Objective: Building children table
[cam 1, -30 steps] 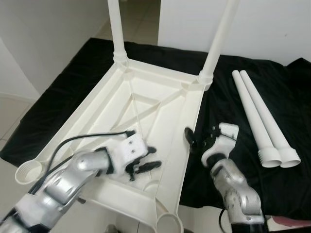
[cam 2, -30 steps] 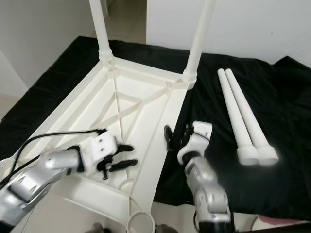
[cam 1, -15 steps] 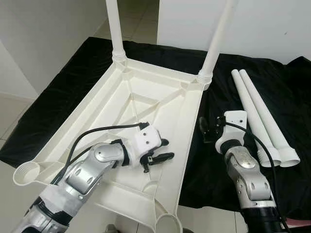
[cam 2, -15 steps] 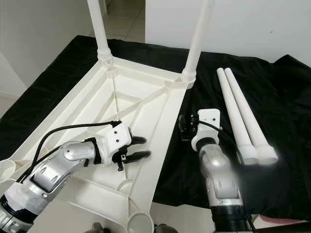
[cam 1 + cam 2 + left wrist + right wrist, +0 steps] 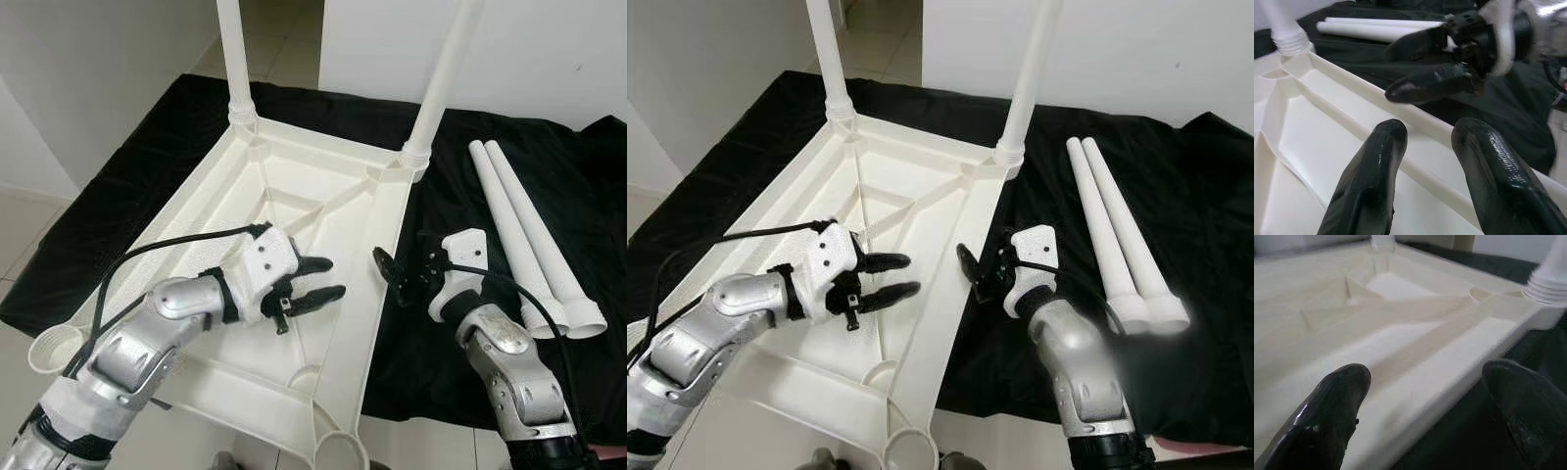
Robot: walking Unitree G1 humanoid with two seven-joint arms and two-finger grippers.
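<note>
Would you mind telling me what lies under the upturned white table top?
A black cloth lies under the upturned table top, spreading beyond it to the two loose legs. The floor beneath the table's near end is hidden by the table itself.

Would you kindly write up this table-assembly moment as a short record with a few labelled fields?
Tabletop: white plastic tabletop lies upside down on a black cloth
Fitted legs: two fitted legs stand upright in the far corner sockets
Loose legs: two loose legs lie side by side on the cloth, at the robot's right
Empty sockets: near corner sockets hold no leg
Left gripper: left gripper open, over the tabletop's underside
Right gripper: right gripper open, beside the tabletop's right edge
</note>
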